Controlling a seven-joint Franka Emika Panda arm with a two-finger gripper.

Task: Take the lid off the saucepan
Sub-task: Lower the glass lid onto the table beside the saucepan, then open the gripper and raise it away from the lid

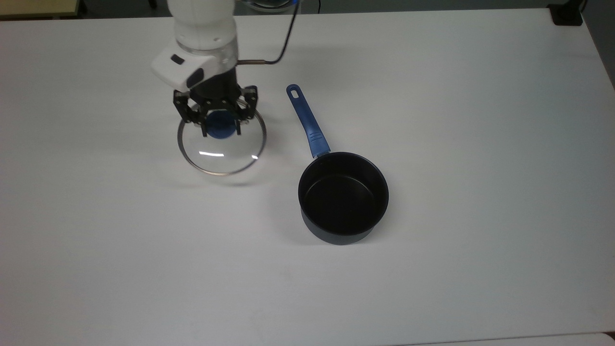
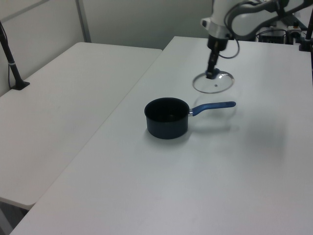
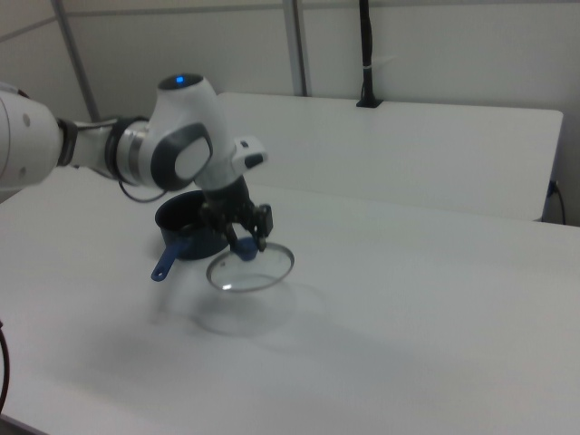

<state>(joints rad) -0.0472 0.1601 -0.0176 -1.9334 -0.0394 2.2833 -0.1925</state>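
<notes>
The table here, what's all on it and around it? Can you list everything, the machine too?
saucepan: one, dark with a long blue handle, open and empty, standing near the table's middle in the top view.
lid: one, clear glass with a metal rim and blue knob, held by the knob above the table, off to the top view's left of the saucepan.
table: one, white, under everything.
second table: one, white, alongside at the left view's left.
black post: one, standing on the second table.
cable: one, dark, running from the arm's wrist.
arm: one, white and grey.
gripper: one, black, closed on the lid's knob.
</notes>
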